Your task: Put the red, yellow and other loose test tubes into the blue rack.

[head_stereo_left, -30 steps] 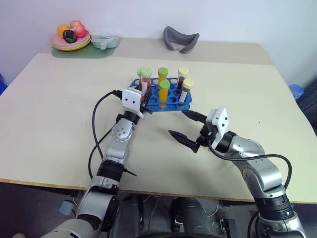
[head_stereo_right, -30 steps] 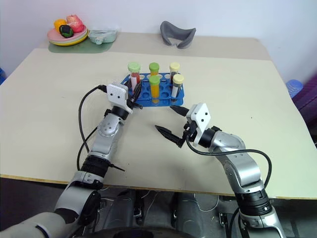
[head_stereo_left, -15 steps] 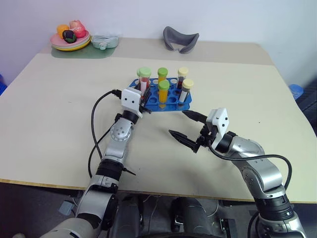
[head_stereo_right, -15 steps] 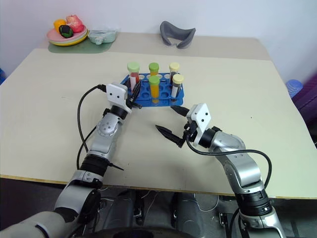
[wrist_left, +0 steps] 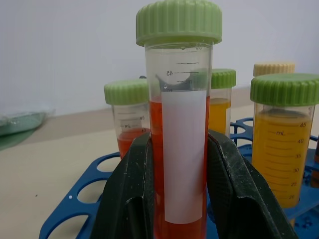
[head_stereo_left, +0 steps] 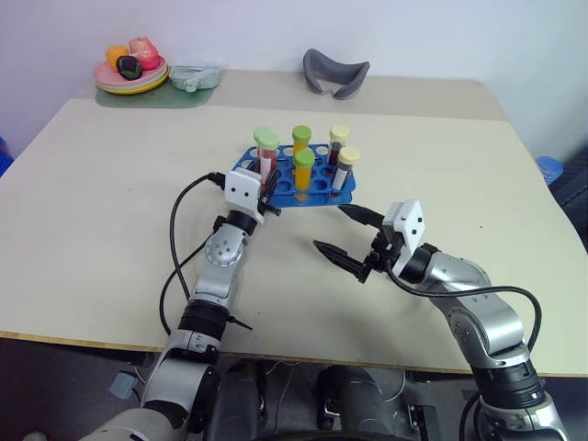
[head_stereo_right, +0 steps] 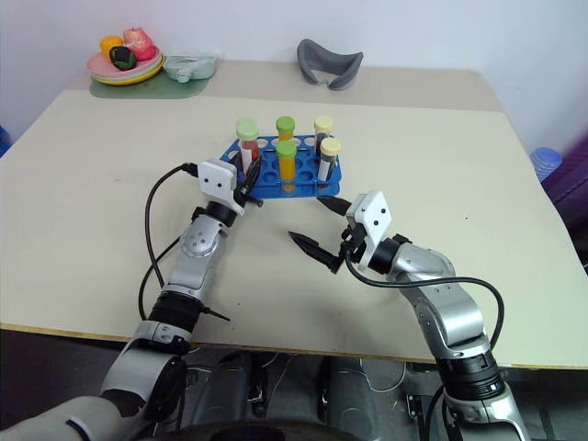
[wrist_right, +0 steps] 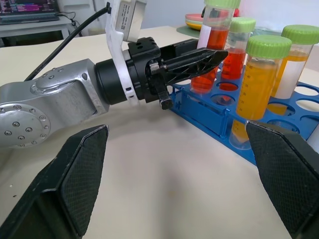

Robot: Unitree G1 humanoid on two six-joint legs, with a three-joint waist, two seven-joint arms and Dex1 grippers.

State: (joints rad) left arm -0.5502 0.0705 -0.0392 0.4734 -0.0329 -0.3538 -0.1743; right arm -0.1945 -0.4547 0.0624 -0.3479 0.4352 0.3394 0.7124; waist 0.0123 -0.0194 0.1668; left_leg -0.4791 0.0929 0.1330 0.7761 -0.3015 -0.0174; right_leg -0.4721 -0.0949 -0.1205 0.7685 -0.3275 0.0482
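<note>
Left wrist view gives you the clearest look at the red-orange test tube with green cap and white label (wrist_left: 178, 124): it stands upright, clamped between the left gripper (wrist_left: 182, 199)'s two black fingers, its lower end down at the near left corner of the low bright blue plastic rack (head_stereo_left: 317, 191). Over the last second the tube has sunk slightly against the rack, which I read as its base entering a hole; you are likely close to letting go, though the seating itself is hidden behind the fingers.

Just behind it in the rack sits a second red-filled, green-capped tube (wrist_left: 130, 124). To the right of the held tube stand two yellow tubes with green caps (head_stereo_left: 304, 173), and toward the rack's far right end two cream-capped tubes (head_stereo_left: 346, 168).

Near the rack's front edge, apart from it, your right gripper (head_stereo_left: 347, 234) hangs over the beige table (head_stereo_left: 110, 202) with fingers spread wide and nothing between them, unmoved
</note>
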